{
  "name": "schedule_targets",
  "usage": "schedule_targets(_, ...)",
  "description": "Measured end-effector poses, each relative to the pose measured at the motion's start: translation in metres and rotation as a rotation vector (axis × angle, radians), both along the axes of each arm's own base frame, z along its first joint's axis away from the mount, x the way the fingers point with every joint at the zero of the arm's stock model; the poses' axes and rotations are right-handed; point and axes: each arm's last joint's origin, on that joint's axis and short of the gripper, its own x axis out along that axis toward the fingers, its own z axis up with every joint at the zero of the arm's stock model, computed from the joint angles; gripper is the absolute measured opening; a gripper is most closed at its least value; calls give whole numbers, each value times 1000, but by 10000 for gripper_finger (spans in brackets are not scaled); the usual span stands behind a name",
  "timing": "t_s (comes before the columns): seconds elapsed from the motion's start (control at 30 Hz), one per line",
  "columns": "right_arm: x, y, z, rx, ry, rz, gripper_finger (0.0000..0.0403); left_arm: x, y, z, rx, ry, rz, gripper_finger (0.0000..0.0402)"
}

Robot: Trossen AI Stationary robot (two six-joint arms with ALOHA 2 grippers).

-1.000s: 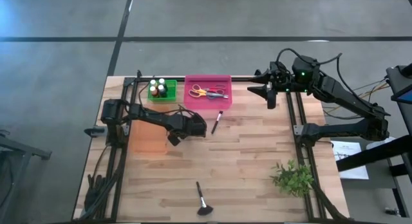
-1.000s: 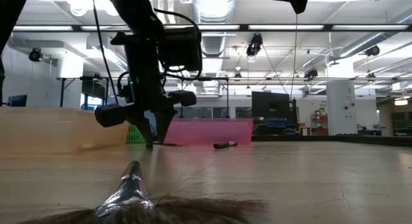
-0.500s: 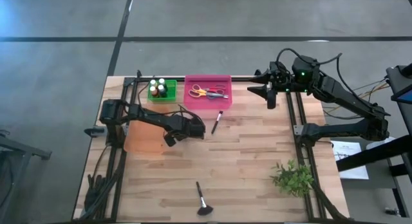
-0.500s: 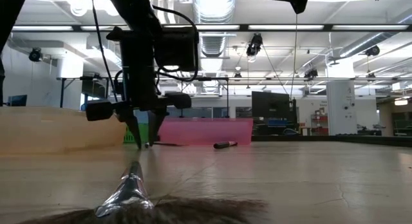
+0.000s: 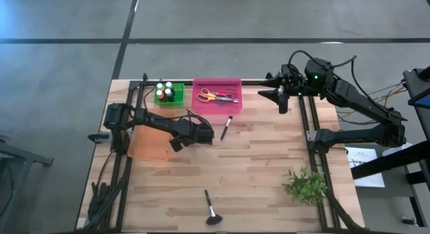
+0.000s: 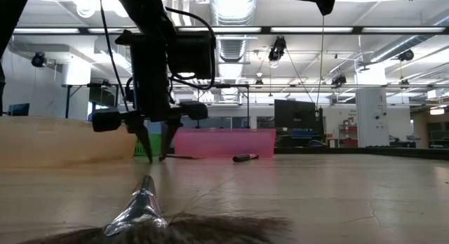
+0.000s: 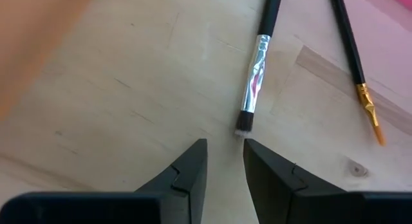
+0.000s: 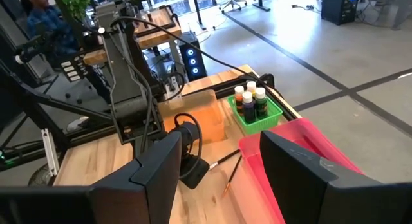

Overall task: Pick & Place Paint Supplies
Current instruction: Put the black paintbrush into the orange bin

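My left gripper point(image 5: 177, 144) point(image 6: 154, 149) point(image 7: 224, 156) points down just above the table, open by a narrow gap, holding nothing. Just past its fingertips lies a dark brush with a silver ferrule point(image 7: 255, 69) point(image 8: 223, 161), its bristle end toward the gap. Beside that brush is a thin brush with a gold ferrule point(image 7: 351, 53). A third brush point(image 5: 227, 126) lies flat below the pink tray point(image 5: 216, 107), which holds scissors point(image 5: 216, 96). Paint bottles point(image 5: 166, 91) stand in a green basket. My right gripper point(image 5: 277, 98) point(image 8: 219, 166) waits open, raised at the far right.
An orange tray point(image 5: 149, 145) lies right beside my left gripper, toward the table's left edge. A fan brush point(image 5: 211, 208) point(image 6: 140, 209) lies near the front edge and a leafy sprig point(image 5: 306, 185) at the front right. Bare wood spreads between them.
My left gripper has rolled about its own axis while staying in place above the table, so in the low view its two fingers now stand side by side. The orange tray beside it has slid a little toward the table's left edge.
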Motion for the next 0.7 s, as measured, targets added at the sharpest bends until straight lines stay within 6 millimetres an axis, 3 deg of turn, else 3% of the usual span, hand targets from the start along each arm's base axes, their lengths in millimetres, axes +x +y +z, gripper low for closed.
schedule_targets(0.7,0,0,0,17,-6,0,207,-2,8,-6,47,-33,31,111)
